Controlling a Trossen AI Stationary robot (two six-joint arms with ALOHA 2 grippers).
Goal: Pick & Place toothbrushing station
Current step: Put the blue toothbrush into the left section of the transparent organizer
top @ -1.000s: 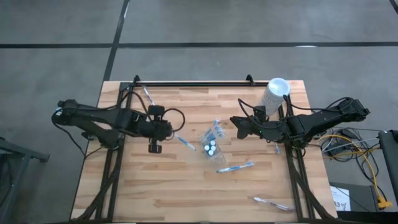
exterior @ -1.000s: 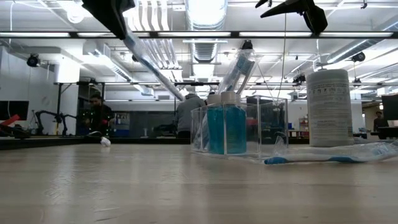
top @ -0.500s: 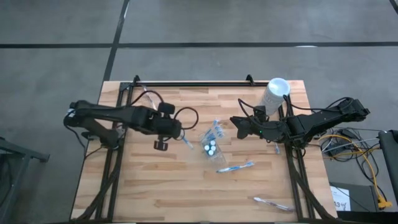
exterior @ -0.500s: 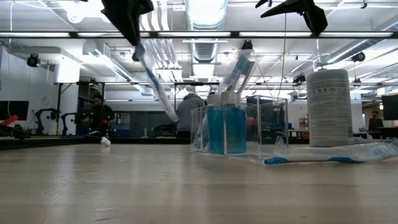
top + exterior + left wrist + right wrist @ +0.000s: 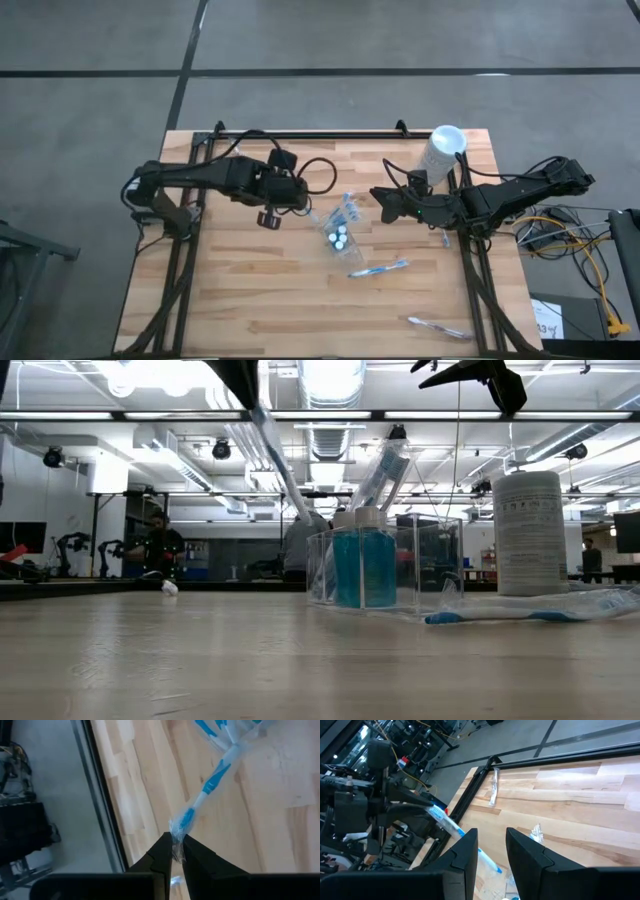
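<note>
My left gripper (image 5: 292, 198) hangs above the table, left of the clear plastic box (image 5: 338, 226), shut on a wrapped blue-and-white toothbrush (image 5: 280, 460). The box stands on the table holding blue white-capped tubes (image 5: 364, 565) and upright toothbrushes (image 5: 385, 470). Another wrapped toothbrush (image 5: 378, 268) lies flat near the box. A third (image 5: 438, 326) lies at the near right. My right gripper (image 5: 491, 860) hovers open just right of the box, with nothing between its fingers. My left gripper pinches the wrapper's end (image 5: 176, 839) at one end of the toothbrush between its two fingers. The fingers slant downward. The toothbrush (image 5: 215, 780) runs on from the fingertips, slanting down toward the box, lifted clear of the table.
A tall white cylinder (image 5: 441, 150) stands at the far right corner. A wrapped item (image 5: 493, 787) lies near the far left edge by the black rail (image 5: 310, 133). Bare wood spreads across the near half of the table.
My left gripper has risen and moved toward the table's right and far edges, nearer the box, rolling its wrist as it went. The toothbrush has gone with it, still clear of the table, and now hangs steeper with its lower end close to the box.
</note>
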